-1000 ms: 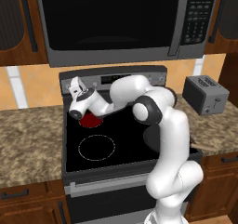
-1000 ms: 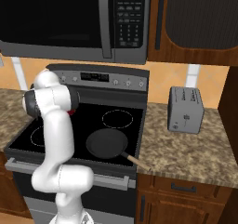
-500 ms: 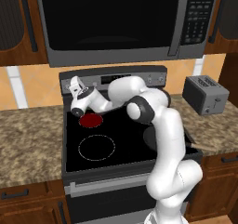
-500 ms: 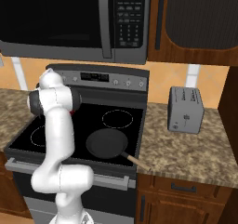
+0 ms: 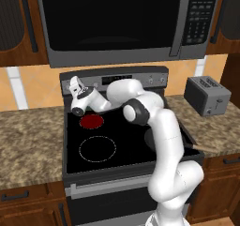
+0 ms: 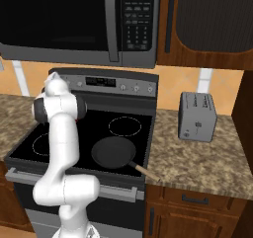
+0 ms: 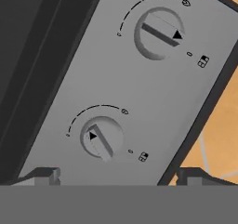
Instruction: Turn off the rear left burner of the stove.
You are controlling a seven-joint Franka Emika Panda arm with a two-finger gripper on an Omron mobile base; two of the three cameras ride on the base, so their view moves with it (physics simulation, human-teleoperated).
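The stove (image 5: 123, 147) has a black glass top. Its rear left burner (image 5: 92, 121) glows as a solid red disc. My gripper (image 5: 75, 84) hovers above and behind that disc, pointing at the left end of the grey back panel (image 5: 140, 78). In the hand view the gripper (image 7: 118, 174) is open, with its fingertips (image 7: 45, 175) wide apart and nothing between them. Two round knobs face it on the panel. The nearer knob (image 7: 101, 137) lies just above the gap between the tips. The other knob (image 7: 158, 32) is further up and to the right. Nothing touches either knob.
A white-outlined front left circle (image 5: 97, 148) lies in front of the red disc. A black frying pan (image 6: 113, 152) sits on the front right burner with its handle over the counter. A toaster (image 6: 197, 116) stands on the right counter. The microwave (image 5: 117, 21) hangs low above the stove.
The hand has edged slightly up and back toward the left end of the panel, so more of the red disc shows. The jaws have stayed open.
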